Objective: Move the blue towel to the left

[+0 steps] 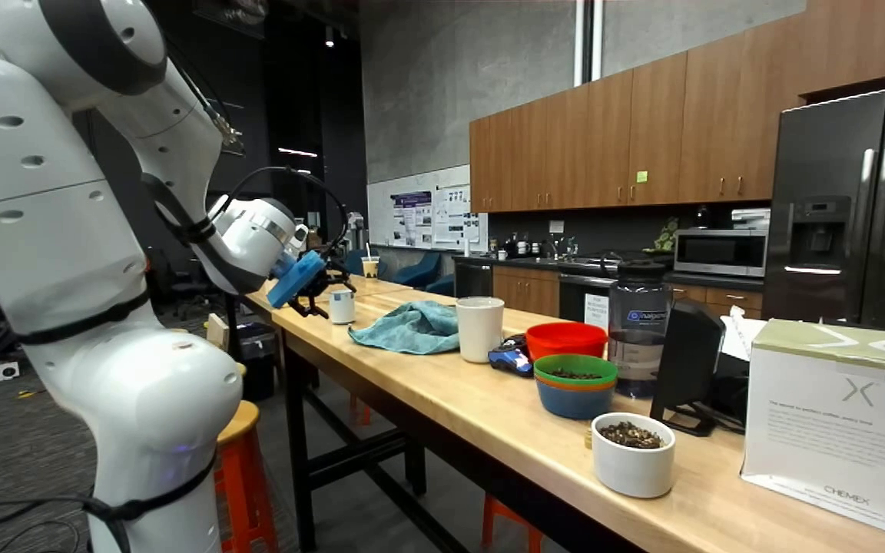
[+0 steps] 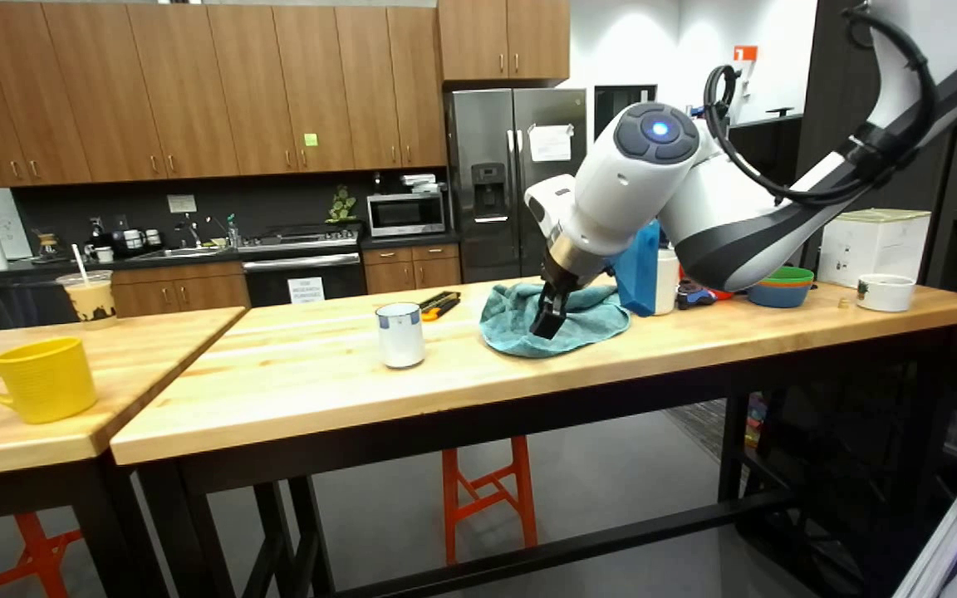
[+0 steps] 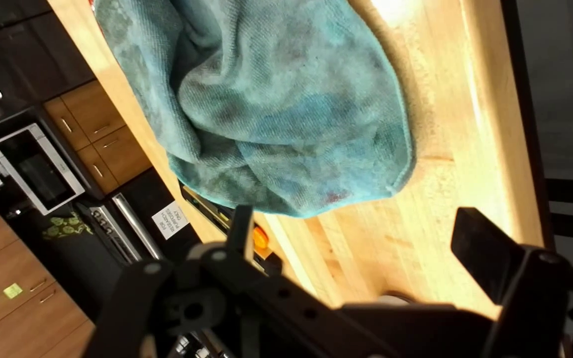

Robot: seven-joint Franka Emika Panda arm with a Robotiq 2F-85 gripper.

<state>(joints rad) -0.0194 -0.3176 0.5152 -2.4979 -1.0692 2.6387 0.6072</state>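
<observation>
The blue-green towel lies crumpled on the wooden table, seen in both exterior views (image 1: 412, 330) (image 2: 591, 320) and filling the upper middle of the wrist view (image 3: 306, 109). My gripper (image 3: 356, 226) is open, its two black fingers wide apart with bare wood between them. The towel's near edge lies just past the fingertips in the wrist view. In an exterior view the gripper (image 1: 326, 298) hangs tilted above the table, beside the towel and close to a white mug. In an exterior view the gripper (image 2: 549, 320) overlaps the towel and hides part of it.
The white mug (image 2: 400, 336) stands near the towel, with black-orange tools (image 2: 440, 306) behind it. A tall white cup (image 1: 479, 330) stands at the towel's other side, followed by a red bowl (image 1: 565, 338), stacked bowls (image 1: 577, 388) and a bottle (image 1: 637, 330). The table's edge (image 2: 478, 397) runs along the front.
</observation>
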